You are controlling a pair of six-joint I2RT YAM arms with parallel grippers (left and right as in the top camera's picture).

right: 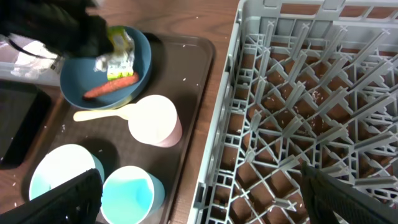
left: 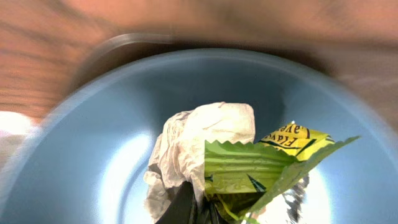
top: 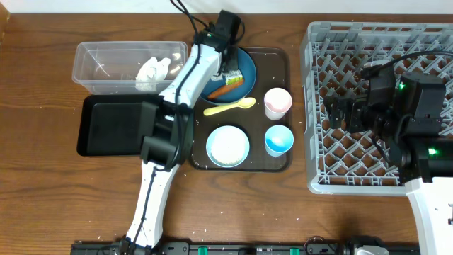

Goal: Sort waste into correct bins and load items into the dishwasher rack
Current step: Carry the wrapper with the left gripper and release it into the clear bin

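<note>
- Waste pickup, left gripper (top: 231,69): jaws closed on the yellow-green wrapper (left: 249,168), low over the dark blue plate (top: 249,65).
- Crumpled white paper (left: 205,134) bunches against the wrapper at the fingertips; whether it is also pinched cannot be told.
- Carrot (top: 228,90) lies on the plate near its rim; yellow spoon (top: 230,108) lies just beside the plate on the brown serving tray (top: 277,58).
- Right gripper (top: 338,112): jaws spread wide, holding nothing, above the dishwasher rack (top: 316,177).
</note>
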